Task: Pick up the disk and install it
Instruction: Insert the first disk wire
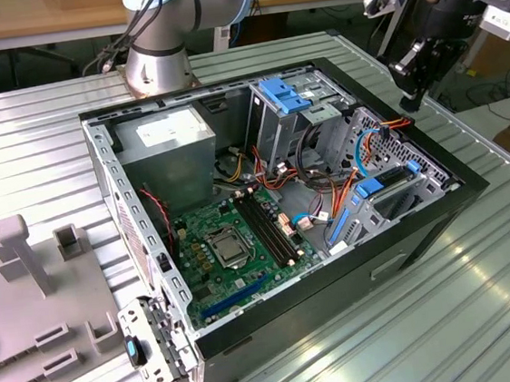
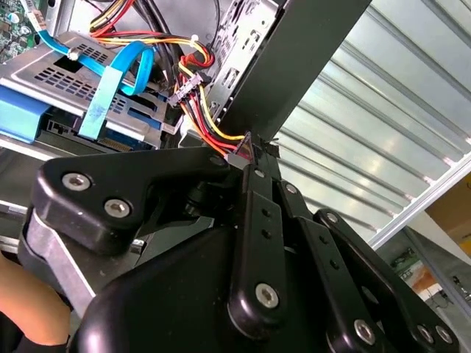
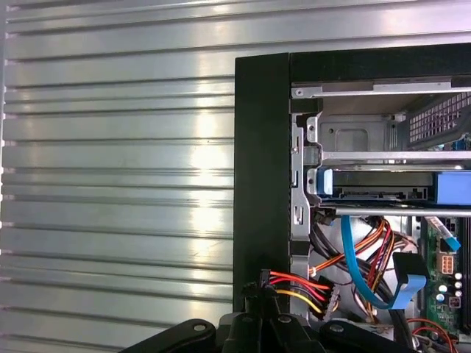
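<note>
A: Status? Where's the disk?

B: The disk (image 3: 379, 184) is sitting in the drive cage (image 1: 406, 191), right of centre in the exterior view. In the first wrist view it's lying flat in its slot, with a blue rail at each end. It's not in my grip.

A: And the gripper?

B: My gripper (image 1: 407, 102) is hanging over that corner of the case, upper right of the exterior view. The fingers are drawn together to a narrow point. The power plug (image 3: 259, 282) is sitting right at the tips. I can't tell for sure whether it's pinched, because the tips are hiding any contact.

A: So you're working the cable?

B: That's my read. Doing it well means gripping the hard black plug body, not the wires (image 3: 298, 287). They're thin, soft strands in red, orange, yellow and black, and I judge they'd kink or pull out of the shell. I'm also watching the case rim (image 3: 261, 147), a stiff black frame with a square edge, just beside the plug.

A: Anything else close by?

B: The blue data cable (image 3: 349, 250), flat and floppy, is looping near the plug. The cage is thin perforated sheet steel with sharp-looking edges. The table (image 1: 28, 114) is ribbed aluminium and glossy.
</note>
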### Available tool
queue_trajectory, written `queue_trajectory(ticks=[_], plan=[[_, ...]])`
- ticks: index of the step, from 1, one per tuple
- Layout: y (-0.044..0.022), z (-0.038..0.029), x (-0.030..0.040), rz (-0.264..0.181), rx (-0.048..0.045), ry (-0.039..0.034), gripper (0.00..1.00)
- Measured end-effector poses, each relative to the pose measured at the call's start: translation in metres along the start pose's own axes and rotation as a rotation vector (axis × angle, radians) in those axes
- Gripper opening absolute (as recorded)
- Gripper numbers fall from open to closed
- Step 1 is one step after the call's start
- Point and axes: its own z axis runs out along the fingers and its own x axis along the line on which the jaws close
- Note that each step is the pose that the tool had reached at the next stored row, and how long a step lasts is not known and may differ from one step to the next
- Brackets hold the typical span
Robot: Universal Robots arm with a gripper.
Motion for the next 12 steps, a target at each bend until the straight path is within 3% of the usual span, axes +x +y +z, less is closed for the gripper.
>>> queue_trajectory(ticks=[2,4,6,7,12], plan=[[0.0004,0.0002,-0.0004,-0.001,-0.0056,0.0008,0.11],[0.0006,0.0017,-0.0016,-0.001,-0.0068,0.0017,0.24],[0.0006,0.0037,-0.0022,-0.002,-0.0121,0.0043,0.25],[0.0006,0.0050,-0.0024,-0.002,-0.0165,0.0059,0.38],[0.0006,0.0099,-0.0032,0.021,-0.0279,0.0056,0.38]])
